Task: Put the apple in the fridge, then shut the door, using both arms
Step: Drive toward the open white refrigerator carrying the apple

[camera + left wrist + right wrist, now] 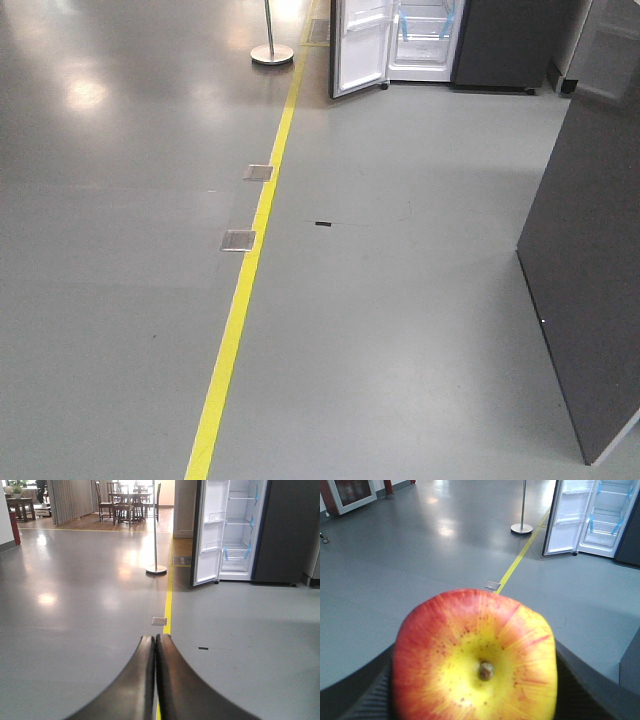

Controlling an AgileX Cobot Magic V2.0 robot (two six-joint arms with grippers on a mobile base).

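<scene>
A red apple (pixel 475 655) with a yellow patch round its short brown stem fills the right wrist view. My right gripper (pixel 476 692) is shut on it, one dark finger (pixel 362 695) at each side. My left gripper (pixel 154 641) is shut and holds nothing, its black fingers pressed together above the floor. The fridge (pixel 240 530) stands far ahead across the floor, showing its white inside, glass shelves and blue tape. Its door (pixel 210 535) is swung wide open to the left. The fridge (pixel 425 40) and its open door (pixel 360 50) also show at the top of the front view, where neither gripper appears.
A yellow floor line (pixel 250 270) runs toward the fridge, with two metal floor plates (pixel 238 240) beside it. A stanchion post with a round base (pixel 156 569) stands left of the door. A tall dark grey panel (pixel 590 260) is close on the right.
</scene>
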